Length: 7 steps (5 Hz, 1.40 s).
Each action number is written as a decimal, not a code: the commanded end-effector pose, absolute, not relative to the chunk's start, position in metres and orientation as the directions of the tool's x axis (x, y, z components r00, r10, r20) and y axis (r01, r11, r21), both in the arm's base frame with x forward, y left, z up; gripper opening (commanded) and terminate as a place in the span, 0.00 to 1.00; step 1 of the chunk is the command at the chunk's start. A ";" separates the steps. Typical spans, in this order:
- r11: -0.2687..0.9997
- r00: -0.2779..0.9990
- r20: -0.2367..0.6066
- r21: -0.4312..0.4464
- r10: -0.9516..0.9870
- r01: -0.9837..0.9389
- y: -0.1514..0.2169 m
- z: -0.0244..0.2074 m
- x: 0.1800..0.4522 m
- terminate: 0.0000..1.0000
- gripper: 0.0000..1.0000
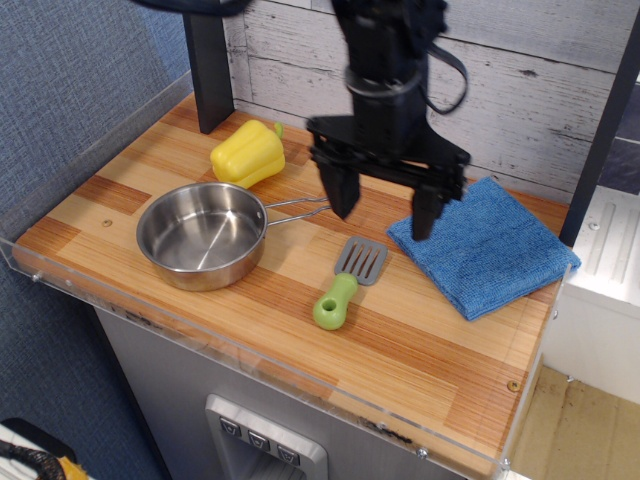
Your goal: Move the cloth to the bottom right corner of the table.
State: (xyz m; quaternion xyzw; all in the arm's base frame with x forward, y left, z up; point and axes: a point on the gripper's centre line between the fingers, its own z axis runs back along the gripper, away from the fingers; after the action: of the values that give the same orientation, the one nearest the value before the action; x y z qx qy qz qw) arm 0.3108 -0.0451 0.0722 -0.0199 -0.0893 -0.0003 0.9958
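- Cloth [484, 247] lies at the worktop's [420, 350] far right, touching the clear rim; bare wood spreads in front of it.
- Claw [384, 208] hangs spread wide, empty, its right finger over the cloth's left corner, above the spatula [347, 283].

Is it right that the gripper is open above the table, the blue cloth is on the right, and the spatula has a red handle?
Not quite: the spatula has a green handle, as observation.image shows. The gripper is open above the table, with the blue cloth on the right.
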 end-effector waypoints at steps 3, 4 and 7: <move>1.000 0.970 0.240 -0.006 0.022 -0.021 -0.098 0.025 0.374 0.00 1.00; 1.000 0.969 0.247 -0.002 0.017 -0.017 -0.114 0.004 0.379 0.00 1.00; 0.999 0.979 0.199 0.000 0.049 -0.050 -0.116 -0.022 0.331 0.00 1.00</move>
State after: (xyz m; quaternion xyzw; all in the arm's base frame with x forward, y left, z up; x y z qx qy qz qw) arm 0.3549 -0.1153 0.0024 -0.0124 -0.1458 0.0283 0.9888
